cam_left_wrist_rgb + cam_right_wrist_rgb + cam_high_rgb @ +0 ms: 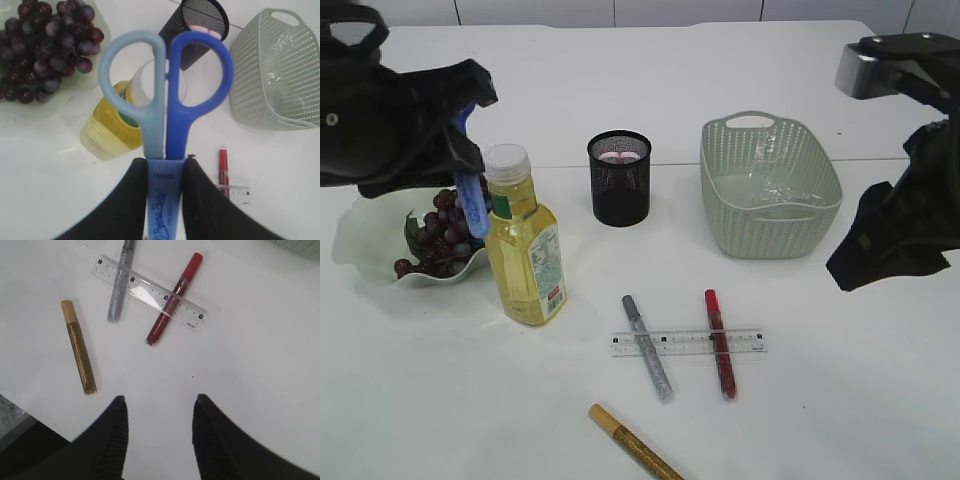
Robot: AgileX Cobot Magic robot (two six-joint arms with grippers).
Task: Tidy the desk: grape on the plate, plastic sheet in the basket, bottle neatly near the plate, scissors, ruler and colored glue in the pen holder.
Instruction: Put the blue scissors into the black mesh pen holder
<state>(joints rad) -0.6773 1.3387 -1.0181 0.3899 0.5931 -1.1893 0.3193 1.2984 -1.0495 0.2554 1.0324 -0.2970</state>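
Gripping the blue plastic scissors [165, 115] by the sheathed blades, your left gripper [164, 172] hovers above the bottle [112, 132]; the mesh pen holder [619, 178] stands beyond. Your right gripper [160, 432] hangs empty, jaws apart.

Glossy plastic scissors [166, 105], woven-look basket [770, 190]

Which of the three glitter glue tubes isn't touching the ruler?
The gold glitter glue tube. It lies alone on the table, while the silver tube and red tube cross the clear plastic ruler.

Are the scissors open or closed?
Closed. The scissors have both handle loops side by side, touching, held in the left pincer.
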